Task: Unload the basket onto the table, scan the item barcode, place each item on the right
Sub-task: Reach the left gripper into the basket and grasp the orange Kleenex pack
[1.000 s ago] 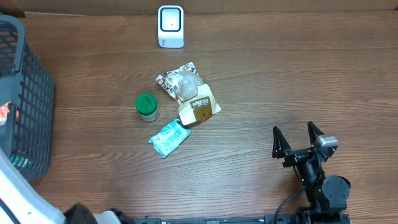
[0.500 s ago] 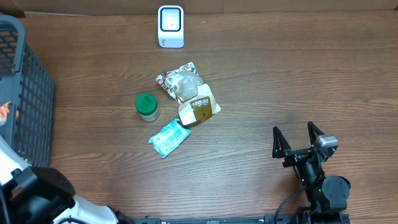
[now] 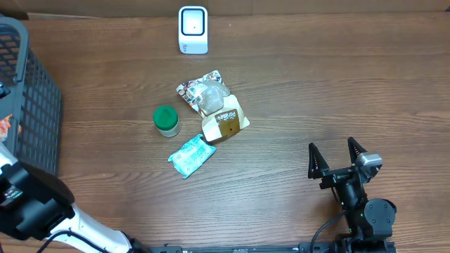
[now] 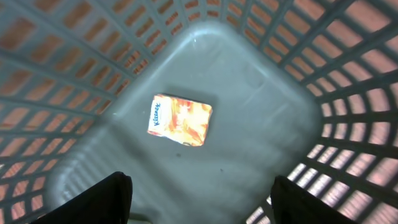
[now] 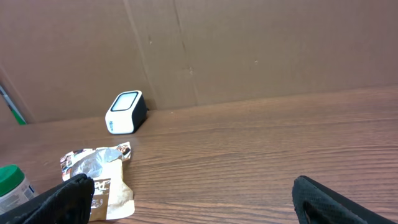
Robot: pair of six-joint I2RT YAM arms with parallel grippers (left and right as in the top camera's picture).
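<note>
L arm is sitting at the table's near-left corner, bent over w/ its wrist pointing down into the basket that's standing along the left edge. In the wrist view the L gripper is hanging above the basket floor w/ jaws spread wide and gripping nothing. Only its two dark fingertips are showing at the bottom of the view. An orange tissue pack is lying flat on the basket floor, well apart from the fingers and a bit off-centre. How high the gripper is hovering is hard to judge, prob. around rim level.

R arm is resting low by the near-right corner. R gripper is pointing toward the far edge, roughly level w/ the tabletop, jaws standing fully apart & holding nothing.

Scanner is standing upright at the far edge, about mid-width, just in front of the cardboard wall. The other items are lying in a loose cluster around the table's centre:
- A foil snack bag is overlapping a brown pouch on its near side.
- A green-lidded jar is standing upright to their left, apart from both.
- A teal packet is lying closest to the near edge, near the jar but not touching it.

Neither gripper is touching any of these.
</note>
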